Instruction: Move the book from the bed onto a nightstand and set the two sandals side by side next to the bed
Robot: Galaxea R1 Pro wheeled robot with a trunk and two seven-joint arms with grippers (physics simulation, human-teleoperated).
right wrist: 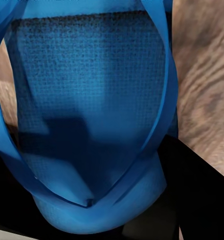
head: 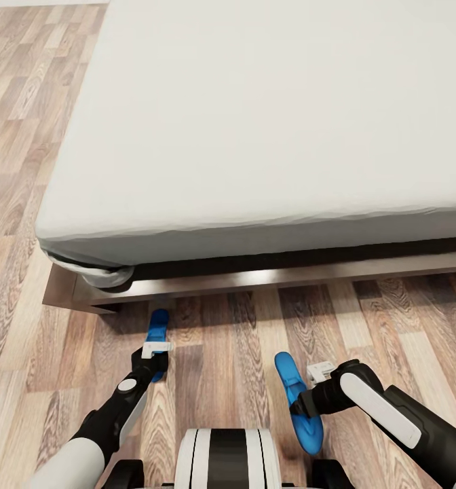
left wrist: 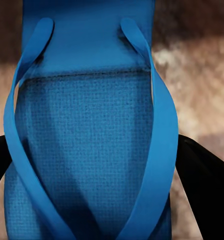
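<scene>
Nearest our head camera sat the robot's trunk (head: 228,458), with both arms reaching down and forward over the plank floor (head: 255,339). Our left claw (head: 156,354) was closed on the left sandal (head: 157,327), whose heel pointed toward the bed (head: 269,136) just ahead. Our right claw (head: 308,388) gripped the right sandal (head: 297,401) from the side, forearm angled inward. The two sandals were well apart, so we judged the sandal step half done: next, bring them side by side, parallel, beside the frame, then release. The book was not seen.
</scene>
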